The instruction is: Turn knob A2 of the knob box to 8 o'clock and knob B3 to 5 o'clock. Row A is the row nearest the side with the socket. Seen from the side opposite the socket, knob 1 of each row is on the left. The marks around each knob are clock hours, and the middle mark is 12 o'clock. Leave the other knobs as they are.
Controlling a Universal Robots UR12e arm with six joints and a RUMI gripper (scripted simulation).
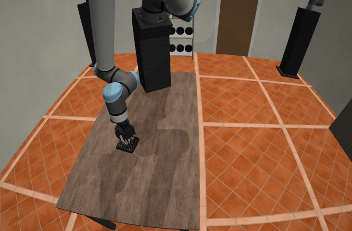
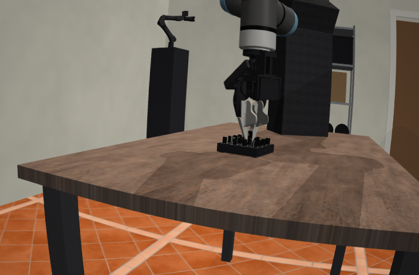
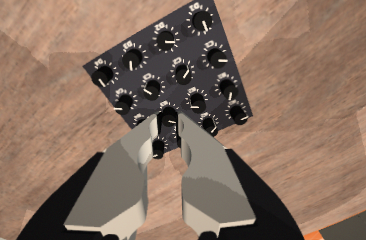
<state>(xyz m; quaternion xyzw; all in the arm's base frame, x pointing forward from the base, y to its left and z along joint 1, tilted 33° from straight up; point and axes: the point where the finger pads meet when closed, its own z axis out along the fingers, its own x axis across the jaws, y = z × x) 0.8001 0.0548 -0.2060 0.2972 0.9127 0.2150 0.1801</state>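
The knob box (image 1: 127, 145) is a small black panel with several rows of black knobs, lying on the left part of the wooden table. It also shows in the exterior view (image 2: 245, 147) and in the wrist view (image 3: 171, 85). My gripper (image 3: 168, 113) points straight down onto the box, at the side nearest the wrist camera. Its pale fingers are shut on one knob (image 3: 168, 118) there. A second knob (image 3: 158, 146) shows in the gap between the fingers, closer to the camera. The labels are too small to read, so I cannot tell which knob I hold. The gripper also shows in the top and exterior views (image 1: 125, 141) (image 2: 249, 134).
The arm's black pedestal (image 1: 152, 51) stands at the table's far end. A black pillar (image 2: 167, 92) stands beyond the table's left side. The box sits well in from the table's edges.
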